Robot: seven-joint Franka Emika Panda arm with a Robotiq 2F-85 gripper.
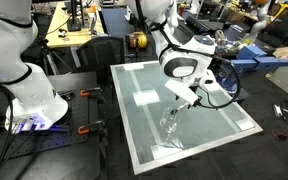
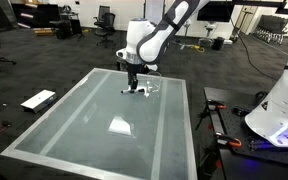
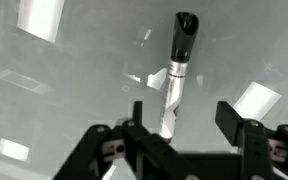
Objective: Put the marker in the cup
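Observation:
The marker (image 3: 174, 70) lies flat on the grey table top, black cap at the far end and a paler grey-white body running back between my fingers. My gripper (image 3: 183, 108) is open and straddles the marker's near end without touching it. In both exterior views the gripper (image 1: 189, 98) (image 2: 134, 88) points down, just above the table. The cup (image 1: 170, 124) is a faint clear tumbler standing on the table close to the gripper. I cannot make the cup out for certain in the wrist view.
The table (image 1: 144, 110) (image 2: 94, 120) has a pale border and bright reflections. The white robot base (image 1: 29, 95) with clamps stands beside it. Desks, chairs and cables surround it, and a flat white board (image 2: 39, 99) lies on the floor.

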